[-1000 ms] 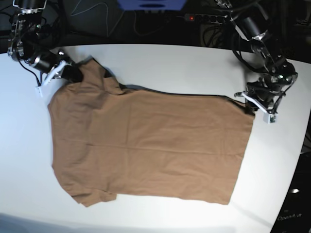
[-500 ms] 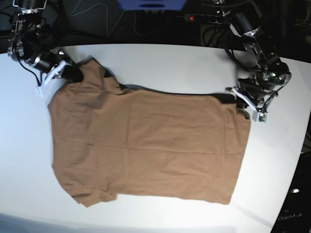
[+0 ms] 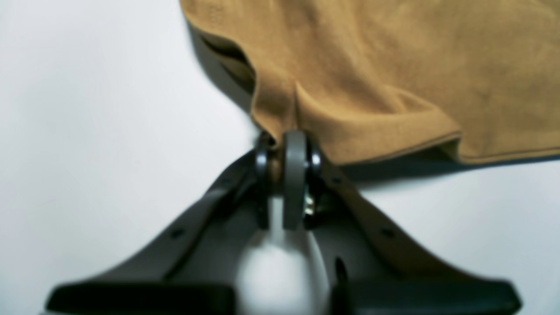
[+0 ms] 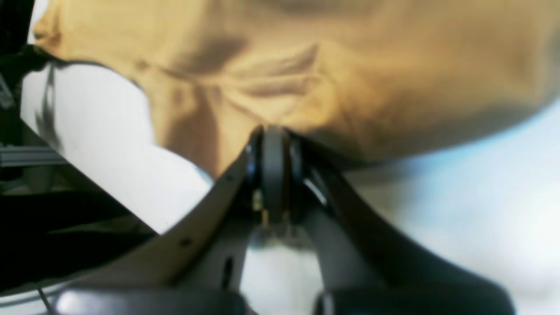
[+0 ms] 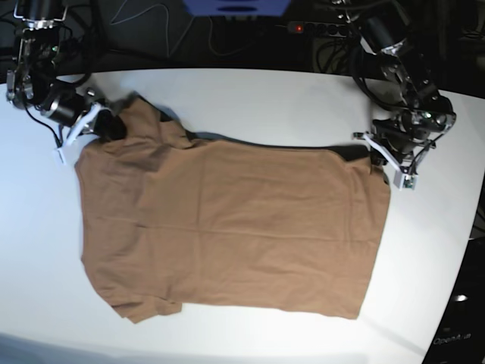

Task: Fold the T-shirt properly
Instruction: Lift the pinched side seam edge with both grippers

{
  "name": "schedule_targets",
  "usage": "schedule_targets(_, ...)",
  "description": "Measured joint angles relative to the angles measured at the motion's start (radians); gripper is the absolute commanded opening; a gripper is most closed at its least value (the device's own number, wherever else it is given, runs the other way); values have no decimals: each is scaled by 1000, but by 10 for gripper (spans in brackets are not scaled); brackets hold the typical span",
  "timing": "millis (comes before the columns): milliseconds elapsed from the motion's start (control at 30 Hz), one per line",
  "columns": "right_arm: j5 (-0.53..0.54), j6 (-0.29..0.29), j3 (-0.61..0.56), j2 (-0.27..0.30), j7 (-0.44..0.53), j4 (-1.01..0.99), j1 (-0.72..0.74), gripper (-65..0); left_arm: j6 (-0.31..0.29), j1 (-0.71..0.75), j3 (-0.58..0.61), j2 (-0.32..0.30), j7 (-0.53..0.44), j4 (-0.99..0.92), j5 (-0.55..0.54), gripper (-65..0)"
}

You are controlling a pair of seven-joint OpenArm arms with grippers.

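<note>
Both grippers pinching cloth at opposite far corners.

Plain tan-brown short-sleeved T-shirt [image 5: 227, 227] of thin soft fabric lies spread flat on the white table [image 5: 273, 98], sleeves toward the base view's left. Left gripper [image 3: 286, 140], jaws pressed together, nips the hem corner; fabric puckers up into the tips, a dark shadow beneath. Right gripper [image 4: 271, 131], jaws likewise pressed together, pinches bunched cloth at the sleeve end. Wrist views blurred.
</note>
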Motion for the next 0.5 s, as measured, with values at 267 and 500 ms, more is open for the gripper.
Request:
schedule_targets(267, -9, 0, -2, 19, -8, 11, 34, -644, 0, -18, -3, 0, 14, 0, 14, -618)
schedule_targets(500, -54, 0, -6, 38, -19, 12, 85, -644, 0, -54, -5, 0, 40, -7, 42, -618)
